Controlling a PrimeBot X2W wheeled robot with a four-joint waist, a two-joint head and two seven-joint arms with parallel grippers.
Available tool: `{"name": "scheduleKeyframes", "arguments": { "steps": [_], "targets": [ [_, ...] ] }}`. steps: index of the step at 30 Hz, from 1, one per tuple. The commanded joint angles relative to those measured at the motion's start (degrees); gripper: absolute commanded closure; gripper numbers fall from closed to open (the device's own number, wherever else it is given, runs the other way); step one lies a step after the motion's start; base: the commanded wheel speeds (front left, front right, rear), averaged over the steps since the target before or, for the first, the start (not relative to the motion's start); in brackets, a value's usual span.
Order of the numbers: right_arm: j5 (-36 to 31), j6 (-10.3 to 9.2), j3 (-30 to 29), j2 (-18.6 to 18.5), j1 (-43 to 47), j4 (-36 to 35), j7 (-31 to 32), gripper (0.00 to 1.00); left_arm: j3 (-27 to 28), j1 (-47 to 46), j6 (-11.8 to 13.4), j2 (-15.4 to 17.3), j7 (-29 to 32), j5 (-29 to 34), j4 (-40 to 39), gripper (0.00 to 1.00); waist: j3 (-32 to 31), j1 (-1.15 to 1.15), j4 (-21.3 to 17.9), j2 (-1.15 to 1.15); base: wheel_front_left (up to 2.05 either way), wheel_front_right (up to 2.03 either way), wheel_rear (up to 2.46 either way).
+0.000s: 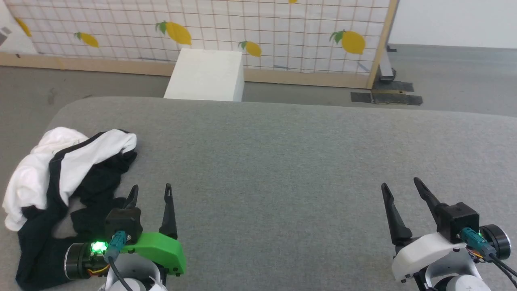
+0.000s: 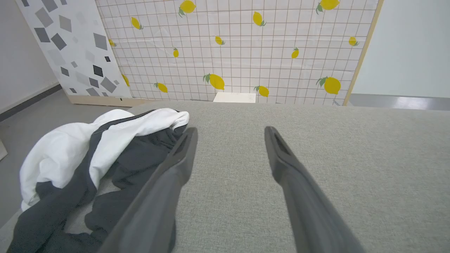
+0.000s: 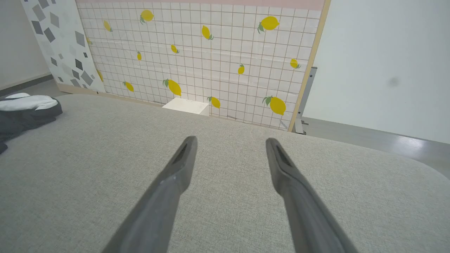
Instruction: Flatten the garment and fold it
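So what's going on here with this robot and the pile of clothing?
A two-armed robot is about to flatten and fold a white-and-black garment, which lies crumpled at the left end of a grey fabric-covered table. Nothing is held yet. The left gripper is open right beside the garment's dark part, and the right gripper is open over bare fabric well off to the right.

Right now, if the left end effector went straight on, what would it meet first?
Its way looks free over the grey surface; the garment lies beside the left end effector, probably clear.
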Motion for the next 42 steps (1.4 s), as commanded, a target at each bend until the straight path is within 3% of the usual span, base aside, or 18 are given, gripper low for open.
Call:
{"name": "scheduleKeyframes", "arguments": {
  "steps": [1,15,42],
  "targets": [
    [0.6,-0.02,0.05,0.03,-0.43,0.26,-0.61,0.0,-0.14,-0.33,0.53,0.28,-0.56,-0.58,0.27,0.0,-0.1,0.0,1.48,0.0,0.0,0.0,0.0],
    [1.47,-0.03,0.3,0.04,-0.77,0.96,-1.97,0.0,-0.25,0.19,2.8,0.79,-2.2,-1.6,0.64,0.0,-0.22,0.0,7.67,0.0,0.0,0.0,0.0],
    [3.24,-0.05,0.71,0.07,-1.42,2.14,-4.59,0.0,-1.09,1.21,7.55,1.04,-5.38,-3.73,1.26,0.0,-0.22,0.0,16.13,0.0,-0.06,-0.06,-0.06]
  ]
}}
